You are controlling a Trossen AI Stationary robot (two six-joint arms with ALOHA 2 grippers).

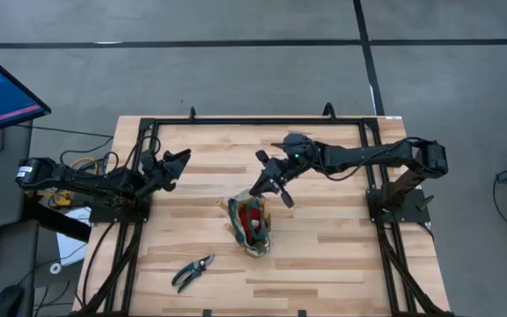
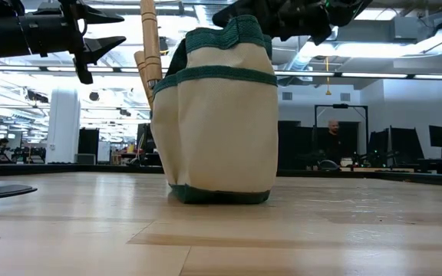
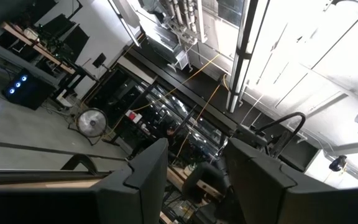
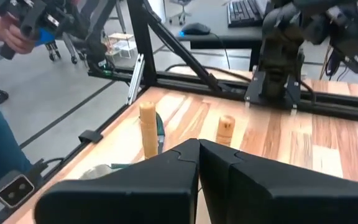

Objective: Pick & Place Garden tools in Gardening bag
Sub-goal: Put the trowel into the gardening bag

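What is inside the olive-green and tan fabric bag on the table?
The olive-green and tan fabric bag holds two light wooden handles that stick up above its rim, plus something red seen from above. The tool heads are hidden by the bag's walls.

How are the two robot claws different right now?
The left gripper has its fingers open; the right gripper is shut and empty. The left one waits near its table edge, far from the gardening bag; the right one sits beside the bag. Both are black.
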